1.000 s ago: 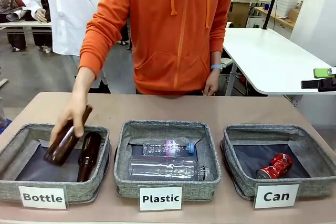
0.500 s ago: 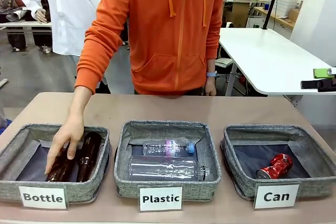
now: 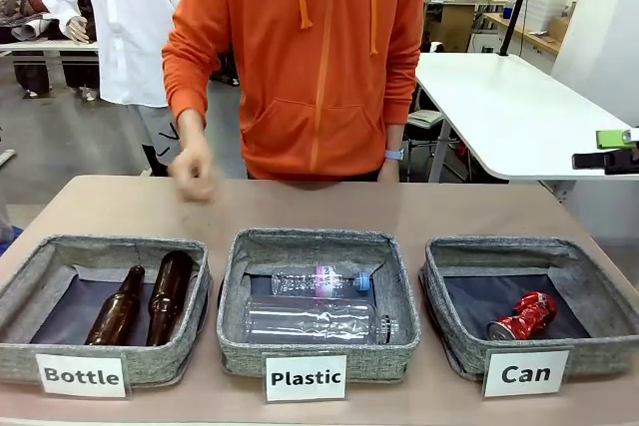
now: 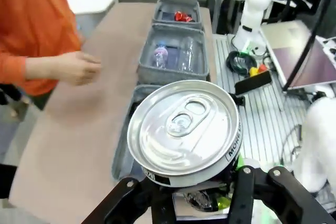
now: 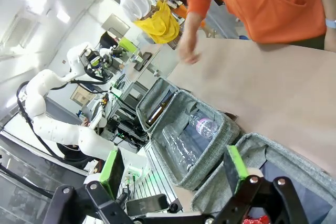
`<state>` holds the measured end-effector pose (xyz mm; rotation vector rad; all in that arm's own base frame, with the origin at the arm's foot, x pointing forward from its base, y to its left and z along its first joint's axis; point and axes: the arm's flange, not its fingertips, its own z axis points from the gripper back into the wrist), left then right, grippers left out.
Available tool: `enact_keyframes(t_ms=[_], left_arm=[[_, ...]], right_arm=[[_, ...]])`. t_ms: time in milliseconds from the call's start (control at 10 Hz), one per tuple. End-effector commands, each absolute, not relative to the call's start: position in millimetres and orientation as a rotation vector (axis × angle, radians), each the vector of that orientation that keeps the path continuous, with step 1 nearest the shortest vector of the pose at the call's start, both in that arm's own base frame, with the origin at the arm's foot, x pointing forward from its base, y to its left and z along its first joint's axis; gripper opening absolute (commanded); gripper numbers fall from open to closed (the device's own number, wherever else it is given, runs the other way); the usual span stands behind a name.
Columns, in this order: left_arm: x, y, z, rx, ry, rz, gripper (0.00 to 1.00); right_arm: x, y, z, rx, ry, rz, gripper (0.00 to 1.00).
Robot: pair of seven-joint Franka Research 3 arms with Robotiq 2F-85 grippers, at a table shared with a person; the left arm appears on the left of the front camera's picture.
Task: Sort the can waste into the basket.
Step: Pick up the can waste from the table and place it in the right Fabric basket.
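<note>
A black-and-silver aluminium drink can (image 4: 184, 132) with a silver pull-tab top sits clamped by its thin, light, easily dented side wall in the left tool (image 4: 202, 195), well apart from the grey woven "Can" basket (image 4: 177, 8), while the right tool (image 5: 173, 174) hangs agape.

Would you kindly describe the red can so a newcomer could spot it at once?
Three grey baskets line the near edge of the table; go to the one labelled "Can", on the robot's right. The red can lies dented on its dark lining, the only thing there, while the neighbouring baskets hold bottles.
</note>
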<state>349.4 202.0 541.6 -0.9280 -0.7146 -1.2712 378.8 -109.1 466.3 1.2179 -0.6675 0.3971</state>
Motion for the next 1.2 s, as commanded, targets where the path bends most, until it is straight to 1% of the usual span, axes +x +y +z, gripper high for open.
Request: enact_keyframes(t_ms=[0, 200, 300, 400, 500, 600, 700, 800, 900, 1000, 1100], left_arm=[[382, 109, 508, -0.971, -0.621, -1.253, 0.44], [405, 1, 472, -1.018, -0.641, -1.347, 0.44], [411, -48, 462, -0.994, -0.635, -1.347, 0.44], [417, -96, 457, -0.995, -0.59, -1.368, 0.44], [420, -147, 452, -0.957, -0.577, -1.394, 0.44], [420, -206, 445, -0.902, -0.542, -1.432, 0.44], [415, -256, 440, -0.9, -0.556, -1.453, 0.44], [410, -305, 437, -0.883, -0.608, -1.46, 0.44], [404, -353, 435, -0.879, -0.666, -1.443, 0.44], [400, -402, 429, -0.858, -0.793, -1.453, 0.44], [390, -435, 425, -0.804, -0.863, -1.502, 0.44]], right_arm=[[376, -109, 466, 1.218, -0.678, 0.416, 1.0], [376, -109, 466, 1.218, -0.678, 0.416, 1.0], [376, -109, 466, 1.218, -0.678, 0.416, 1.0], [379, -109, 466, 1.218, -0.667, 0.398, 1.0], [359, -134, 482, 1.177, -0.706, 0.381, 1.0], [337, -162, 491, 1.148, -0.706, 0.374, 1.0], [318, -190, 490, 1.116, -0.665, 0.346, 1.0], [299, -221, 484, 1.036, -0.652, 0.318, 1.0], [277, -253, 480, 1.023, -0.643, 0.303, 1.0], [261, -278, 473, 0.914, -0.615, 0.295, 1.0], [250, -286, 468, 0.873, -0.591, 0.321, 1.0]])
